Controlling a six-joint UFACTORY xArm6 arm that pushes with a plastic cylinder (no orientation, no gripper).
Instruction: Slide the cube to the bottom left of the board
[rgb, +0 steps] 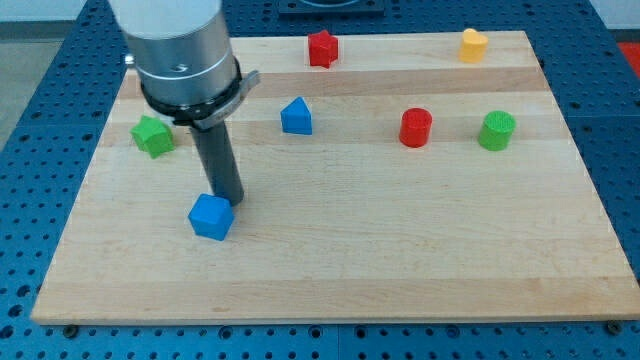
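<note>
A blue cube (211, 217) lies on the wooden board (400, 250), left of centre and toward the view's bottom. My tip (230, 203) is the lower end of the dark rod; it stands just to the upper right of the blue cube, touching or nearly touching its top right edge. The arm's grey body (180, 55) hangs above the board's upper left part.
A green star-like block (152, 135) sits at the left edge. A blue triangular block (296, 116), a red cylinder (416, 127) and a green cylinder (497, 130) lie across the middle. A red star (322, 48) and a yellow block (473, 45) sit near the top edge.
</note>
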